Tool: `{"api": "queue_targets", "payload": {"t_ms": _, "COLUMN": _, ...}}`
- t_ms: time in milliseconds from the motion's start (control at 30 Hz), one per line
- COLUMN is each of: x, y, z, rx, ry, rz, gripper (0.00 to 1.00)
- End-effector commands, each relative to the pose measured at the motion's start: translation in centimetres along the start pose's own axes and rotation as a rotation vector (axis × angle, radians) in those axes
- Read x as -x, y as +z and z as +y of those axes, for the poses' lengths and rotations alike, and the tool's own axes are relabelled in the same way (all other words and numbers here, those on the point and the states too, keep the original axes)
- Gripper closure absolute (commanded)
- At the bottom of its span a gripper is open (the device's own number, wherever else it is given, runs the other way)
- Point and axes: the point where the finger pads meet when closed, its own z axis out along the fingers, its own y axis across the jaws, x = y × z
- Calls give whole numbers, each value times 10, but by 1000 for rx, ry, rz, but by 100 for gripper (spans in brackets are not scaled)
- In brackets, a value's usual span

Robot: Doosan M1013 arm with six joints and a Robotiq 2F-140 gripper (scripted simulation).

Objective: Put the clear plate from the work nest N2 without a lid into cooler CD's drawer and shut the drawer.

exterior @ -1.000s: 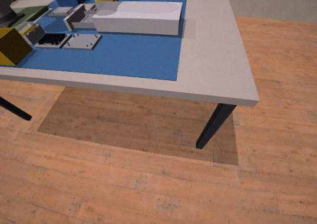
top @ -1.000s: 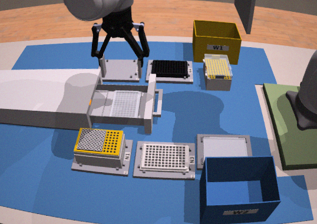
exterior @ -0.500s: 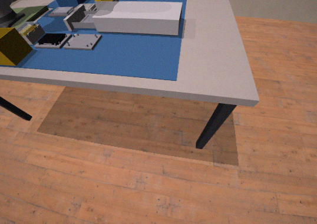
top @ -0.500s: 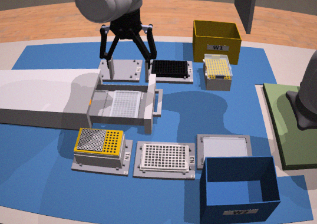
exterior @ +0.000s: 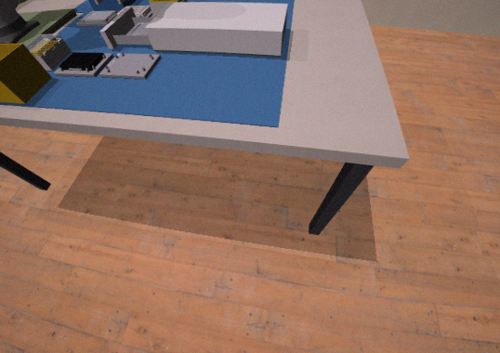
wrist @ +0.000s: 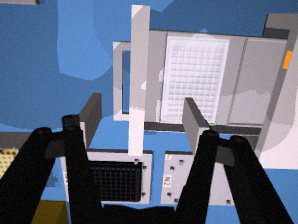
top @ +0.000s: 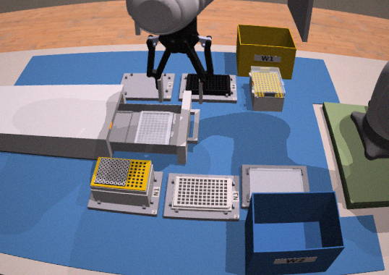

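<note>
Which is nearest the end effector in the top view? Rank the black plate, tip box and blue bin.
1. Black plate: right beside the end effector, one fingertip at its edge.
2. Tip box: farther right, before the yellow bin.
3. Blue bin: farthest, at the near right corner.
</note>
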Motion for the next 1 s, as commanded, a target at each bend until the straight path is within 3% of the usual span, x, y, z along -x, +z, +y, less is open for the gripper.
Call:
{"api": "queue_targets", "payload": {"t_ms": 0, "x": 0, "y": 3, "z": -12, "rx": 0, "ry": 0, "rz": 0, "gripper": 44}}
{"api": "queue_targets", "payload": {"t_ms": 67, "x": 0, "y": 5, "z": -20, "rx": 0, "ry": 0, "rz": 0, "gripper": 45}}
{"api": "queue_targets", "payload": {"t_ms": 100, "x": 0, "y": 6, "z": -24, "rx": 0, "ry": 0, "rz": 0, "gripper": 100}}
{"api": "queue_targets", "payload": {"t_ms": 633, "x": 0, "y": 19, "z": -79, "rx": 0, "ry": 0, "rz": 0, "gripper": 100}}
{"api": "queue_targets", "payload": {"t_ms": 967, "x": 0, "y": 19, "z": -80, "rx": 0, "ry": 0, "rz": 0, "gripper": 100}}
